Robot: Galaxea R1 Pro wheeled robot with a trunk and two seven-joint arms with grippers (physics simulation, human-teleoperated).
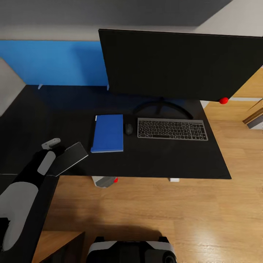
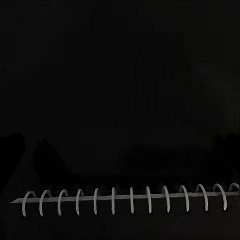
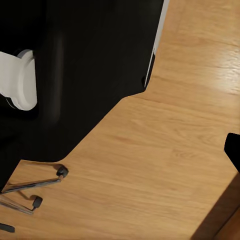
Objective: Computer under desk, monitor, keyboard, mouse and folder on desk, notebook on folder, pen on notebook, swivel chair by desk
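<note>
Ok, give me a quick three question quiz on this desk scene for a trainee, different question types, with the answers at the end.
1. True or false: the folder lies on the desk, with the mouse between it and the keyboard.
2. Multiple choice: the notebook is now
A. stacked on the folder
B. at the left gripper, over the desk's front edge
C. on the floor
3. Fill in: the monitor has a ____ dot at one lower corner.

Key: 1 true; 2 B; 3 red.
</note>
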